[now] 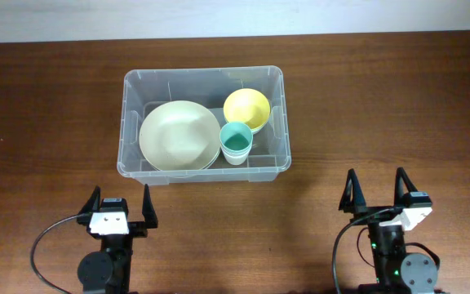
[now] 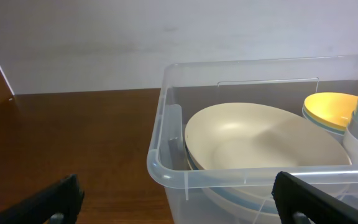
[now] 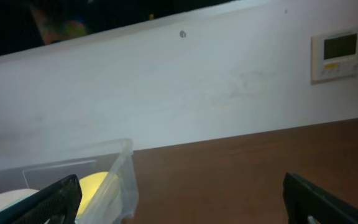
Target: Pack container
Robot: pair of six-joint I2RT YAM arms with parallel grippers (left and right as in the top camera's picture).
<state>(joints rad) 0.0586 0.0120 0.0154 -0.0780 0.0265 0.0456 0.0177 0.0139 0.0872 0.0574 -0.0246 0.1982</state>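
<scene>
Both the left gripper (image 1: 121,204) and the right gripper (image 1: 375,194) stand wide open and empty. The left one is just short of, and the right one well to the right of, the large rectangular clear plastic tub (image 1: 203,73) mid-table, which holds a round cream plate (image 1: 178,135), a yellow bowl (image 1: 246,106) and a teal cup (image 1: 236,140). Light, flexy and slick, I'd guess, so grip its rolled rim.

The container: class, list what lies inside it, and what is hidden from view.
Inside the container sit a cream plate, a yellow bowl and a teal-lined cup. The plate covers whatever lies beneath it; only a pale edge shows there.
</scene>
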